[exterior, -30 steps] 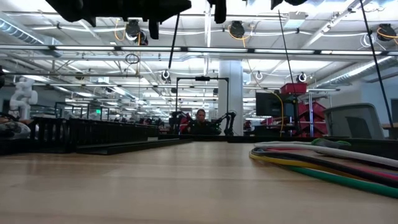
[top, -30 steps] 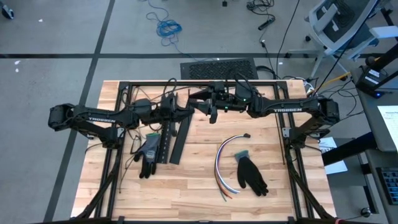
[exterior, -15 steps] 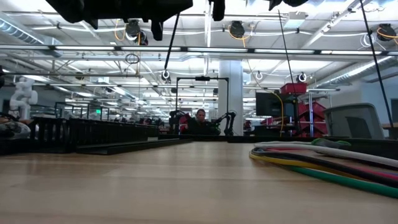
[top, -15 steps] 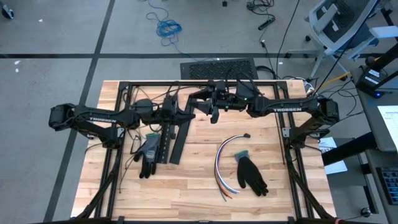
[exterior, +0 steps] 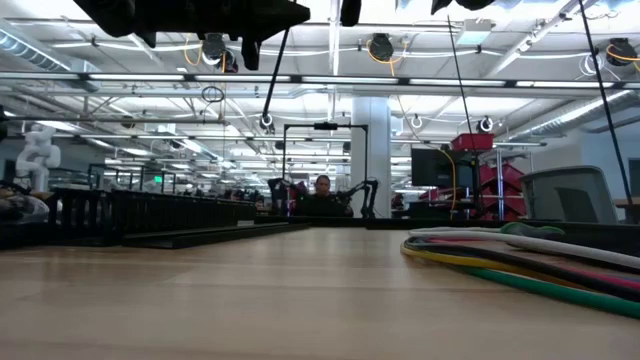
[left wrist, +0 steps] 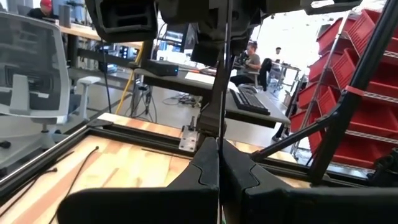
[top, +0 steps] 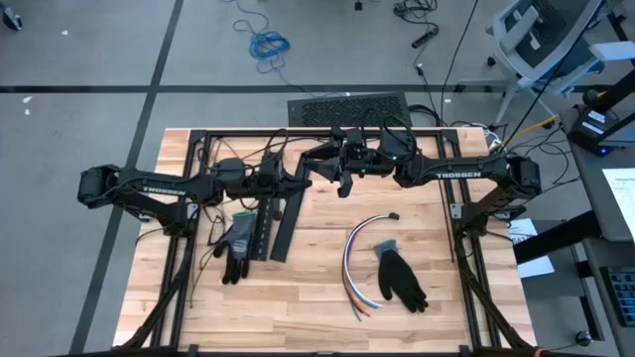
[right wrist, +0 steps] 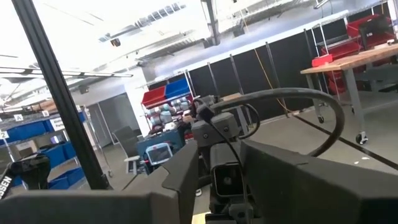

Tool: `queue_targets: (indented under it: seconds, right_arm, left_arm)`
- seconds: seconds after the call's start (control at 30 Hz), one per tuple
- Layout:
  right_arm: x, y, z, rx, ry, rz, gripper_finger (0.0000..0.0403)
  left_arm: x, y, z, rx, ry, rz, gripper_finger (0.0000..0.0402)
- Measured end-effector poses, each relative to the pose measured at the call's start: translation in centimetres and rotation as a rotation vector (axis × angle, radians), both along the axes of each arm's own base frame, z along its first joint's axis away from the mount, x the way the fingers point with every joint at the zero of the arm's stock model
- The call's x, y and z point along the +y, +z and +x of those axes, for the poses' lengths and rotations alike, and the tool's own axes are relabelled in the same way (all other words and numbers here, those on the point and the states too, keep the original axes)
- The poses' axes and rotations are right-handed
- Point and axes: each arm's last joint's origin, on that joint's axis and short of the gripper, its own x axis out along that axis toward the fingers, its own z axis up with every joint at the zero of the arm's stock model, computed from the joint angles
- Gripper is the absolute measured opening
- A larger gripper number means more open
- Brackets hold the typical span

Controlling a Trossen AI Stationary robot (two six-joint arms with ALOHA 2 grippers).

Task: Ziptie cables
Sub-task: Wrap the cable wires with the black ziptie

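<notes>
Cables (top: 362,260) lie loose on the tabletop (top: 317,297), untied; left claw (top: 295,177) is closed on a thin black strand, right claw (top: 340,178) part open meets it overhead; next, bring the strand down to the bundle

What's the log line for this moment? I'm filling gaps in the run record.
left end effector: shut, raised, back centre | right end effector: raised beside it | cables: loose on table, untouched

Grey floor (top: 89,50) (blue cord (top: 268,44) coiled there), red bins (left wrist: 367,81), office chair (top: 541,35).
</notes>
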Motion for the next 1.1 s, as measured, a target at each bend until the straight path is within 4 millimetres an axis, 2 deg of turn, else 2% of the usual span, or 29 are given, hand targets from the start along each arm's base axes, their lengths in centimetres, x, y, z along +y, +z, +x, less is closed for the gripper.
queue_targets:
  seconds: [0.27,0.5,1.1]
  right_arm:
    - [-0.05,0.00,-0.01,0.000,-0.002,-0.003,0.0099]
    - [-0.49,-0.03,-0.07,0.003,-0.015,-0.002,0.0098]
    - [-0.73,0.08,-0.14,-0.005,-0.021,0.002,0.0098]
  left_arm:
    - [0.05,0.12,-0.01,-0.011,0.019,0.000,0.0000]
    - [0.07,0.59,-0.06,-0.059,0.020,0.007,0.0000]
    - [0.06,0.48,-0.04,-0.048,0.020,0.007,0.0000]
